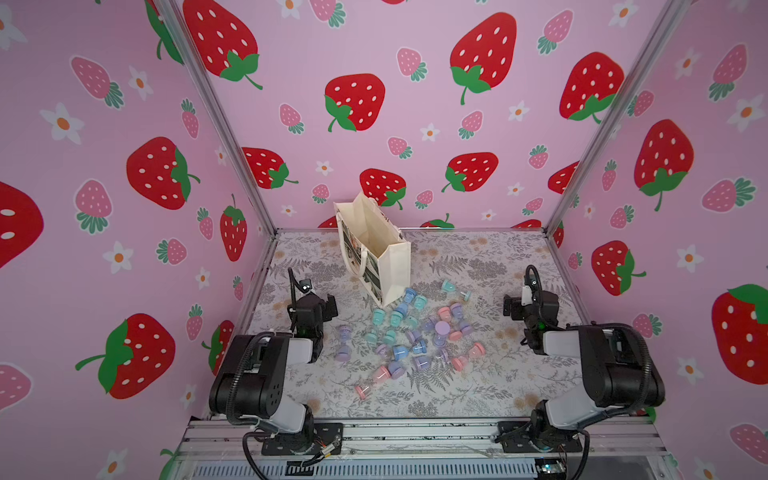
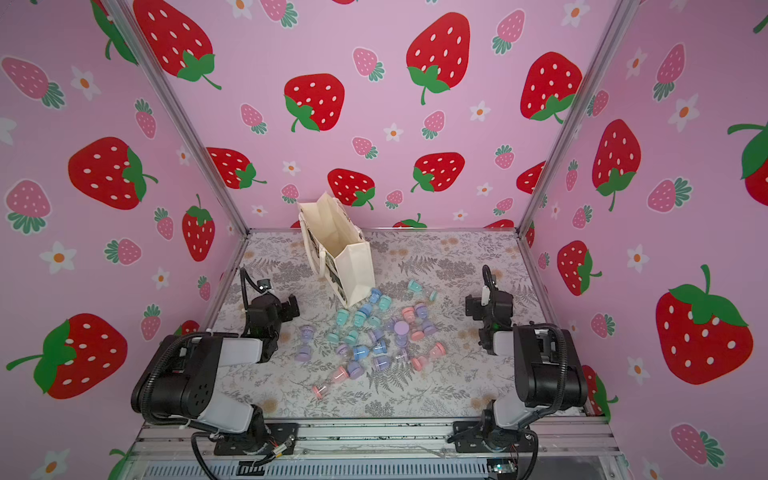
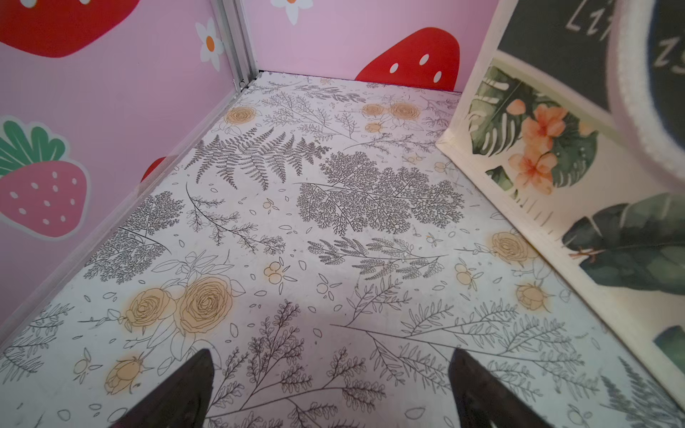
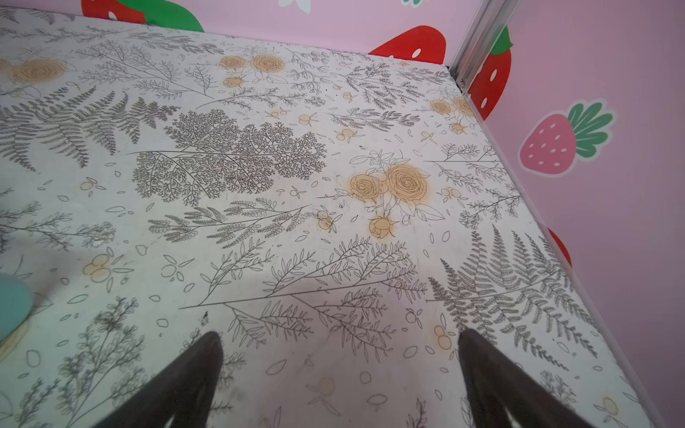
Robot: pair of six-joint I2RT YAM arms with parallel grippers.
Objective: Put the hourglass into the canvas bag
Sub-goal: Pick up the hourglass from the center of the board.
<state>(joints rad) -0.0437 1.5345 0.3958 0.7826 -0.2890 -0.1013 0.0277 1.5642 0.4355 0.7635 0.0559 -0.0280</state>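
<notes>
Many small pastel plastic hourglasses (image 1: 415, 332) heaped on the floral-print table (image 1: 478, 386), just beside the upright cream canvas bag (image 1: 395, 266).
Left gripper (image 3: 330, 352) and right gripper (image 4: 340, 332) spread wide, empty, flanking the heap; may pinch two crowded pieces at once, roll round ones away, or tip the light bag.

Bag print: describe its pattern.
Bag: green leaves and orange flowers on cream, plus a dark lettered panel; left wrist view.

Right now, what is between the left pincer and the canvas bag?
Only bare flowery tabletop lies between the left pincer and the canvas bag; the left wrist view shows it.
</notes>
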